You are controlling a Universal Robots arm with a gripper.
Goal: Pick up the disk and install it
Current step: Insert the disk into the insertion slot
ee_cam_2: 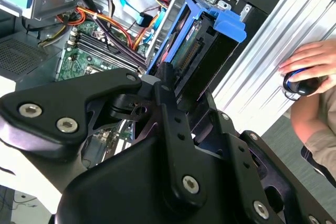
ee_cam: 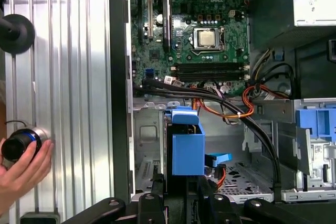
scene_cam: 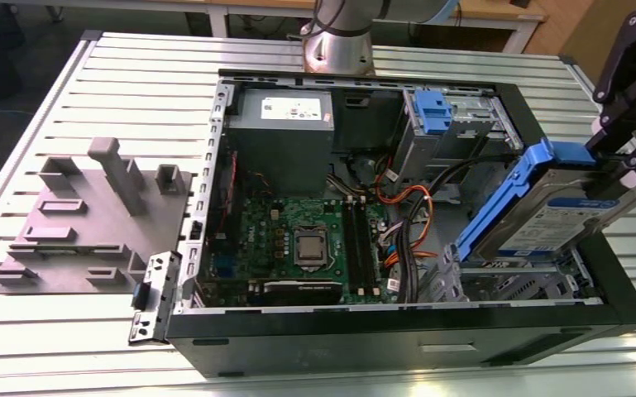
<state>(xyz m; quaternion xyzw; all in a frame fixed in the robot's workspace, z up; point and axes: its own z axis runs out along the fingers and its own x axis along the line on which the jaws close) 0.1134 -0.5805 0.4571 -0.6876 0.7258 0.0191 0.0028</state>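
The disk (scene_cam: 549, 219) is a silver-grey drive with a white-and-blue label and blue side rails. It hangs tilted over the metal drive cage (scene_cam: 516, 281) at the near corner of the open computer case, on the exterior view's right. My gripper (scene_cam: 624, 175) is shut on its upper end. In the second wrist view the disk (ee_cam_2: 202, 51) points down toward the cage beyond the black fingers (ee_cam_2: 168, 103). In the first wrist view its blue rail end (ee_cam: 186, 148) sits just ahead of the gripper (ee_cam: 178, 195).
The case holds a motherboard (scene_cam: 307, 240), a grey power supply (scene_cam: 284, 124), orange and black cables (scene_cam: 406, 198) and a blue clip (scene_cam: 433, 112) in the far bay. A grey fixture plate (scene_cam: 86, 223) lies on the exterior view's left. A person's hand (ee_cam: 21, 163) holds a black knob beside the case.
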